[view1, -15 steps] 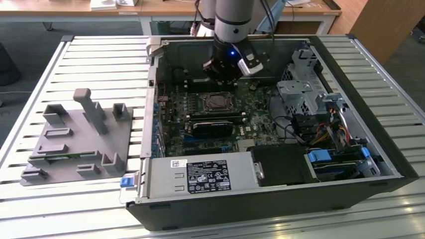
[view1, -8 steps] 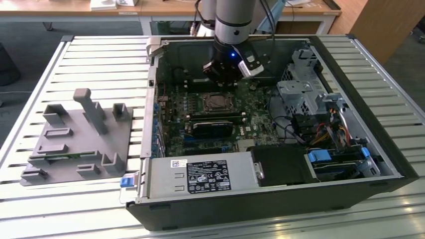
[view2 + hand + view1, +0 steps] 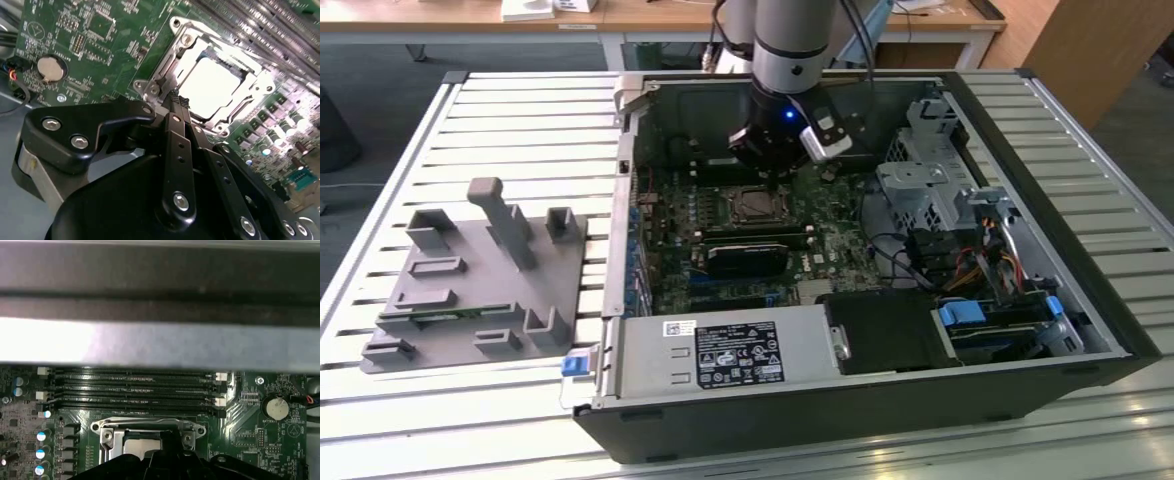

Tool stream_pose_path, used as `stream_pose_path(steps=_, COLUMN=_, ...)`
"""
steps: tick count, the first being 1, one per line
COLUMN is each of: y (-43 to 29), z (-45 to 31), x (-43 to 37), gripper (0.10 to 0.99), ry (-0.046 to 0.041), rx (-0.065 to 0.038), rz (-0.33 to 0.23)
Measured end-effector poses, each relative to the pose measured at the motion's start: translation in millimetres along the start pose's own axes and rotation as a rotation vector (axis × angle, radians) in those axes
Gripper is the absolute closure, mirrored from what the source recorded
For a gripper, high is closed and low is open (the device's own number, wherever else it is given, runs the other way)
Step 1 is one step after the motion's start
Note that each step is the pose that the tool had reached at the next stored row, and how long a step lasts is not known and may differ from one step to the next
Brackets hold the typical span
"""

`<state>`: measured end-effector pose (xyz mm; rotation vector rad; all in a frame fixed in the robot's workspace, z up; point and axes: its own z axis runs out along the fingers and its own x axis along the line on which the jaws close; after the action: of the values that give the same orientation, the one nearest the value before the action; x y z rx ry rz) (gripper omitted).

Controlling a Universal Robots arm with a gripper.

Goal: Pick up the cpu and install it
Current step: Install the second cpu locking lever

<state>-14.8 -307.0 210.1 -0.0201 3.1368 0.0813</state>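
Note:
The cpu [image 3: 215, 86], a silvery square chip, lies flat inside the metal socket frame [image 3: 165, 55] on the green motherboard; it also appears in the exterior view [image 3: 754, 206] and partly in the first wrist view [image 3: 141, 444]. My gripper [image 3: 178, 100] hangs just above the socket's edge nearest the case's back wall, its two black fingers pressed together with nothing between them. In the exterior view the gripper [image 3: 770, 172] sits inside the open computer case, slightly behind the socket.
Black memory slots [image 3: 135, 390] run beside the socket, and a coin battery [image 3: 50, 68] sits nearby. A power supply [image 3: 720, 355] and drive cage [image 3: 934, 195] crowd the case. A grey fixture tray [image 3: 480, 280] holding a green memory stick [image 3: 447, 312] stands at the exterior view's left.

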Motion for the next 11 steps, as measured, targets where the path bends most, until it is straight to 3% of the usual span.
stream_pose_path(steps=8, y=-8.1, z=-0.7, x=0.1, gripper=0.980, ry=0.0000, rx=0.000, rz=0.000)
stream_pose_path(steps=11, y=-8.5, z=-6.6, x=0.1, gripper=0.980, ry=0.0000, rx=0.000, rz=0.000)
